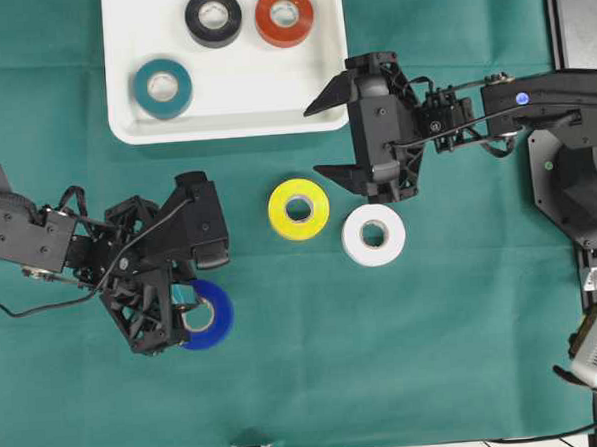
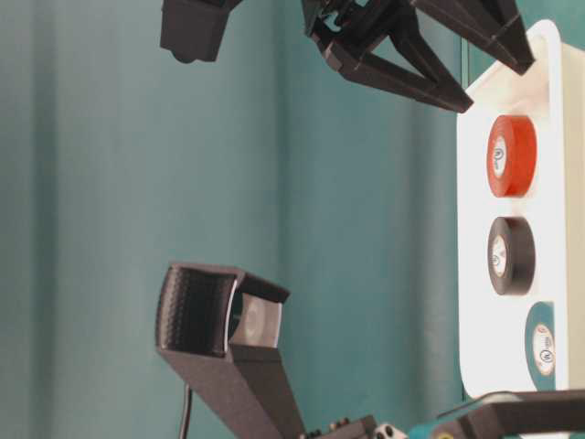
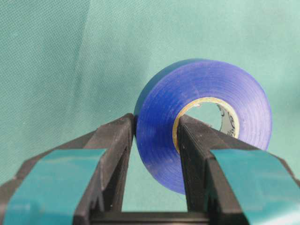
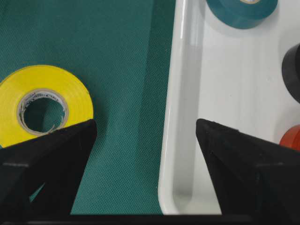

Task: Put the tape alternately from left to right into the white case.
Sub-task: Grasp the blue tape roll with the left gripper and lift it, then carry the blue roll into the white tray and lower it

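The white case (image 1: 233, 112) lies at the top centre and holds a teal roll (image 1: 162, 87), a black roll (image 1: 214, 17) and a red-orange roll (image 1: 284, 15). On the cloth below it lie a yellow roll (image 1: 299, 209) and a white roll (image 1: 373, 235). My left gripper (image 1: 188, 309) is shut on the wall of the blue roll (image 3: 206, 93), one finger inside the core and one outside. My right gripper (image 1: 314, 140) is open and empty. It spans the case's rim (image 4: 180, 93) at the near right corner, with the yellow roll (image 4: 70, 89) just beside one finger.
Green cloth covers the table. The right arm's base (image 1: 577, 179) and a black edge stand at the far right. The table's front edge runs along the bottom of the overhead view. The case's right half holds only the red-orange roll (image 2: 510, 155).
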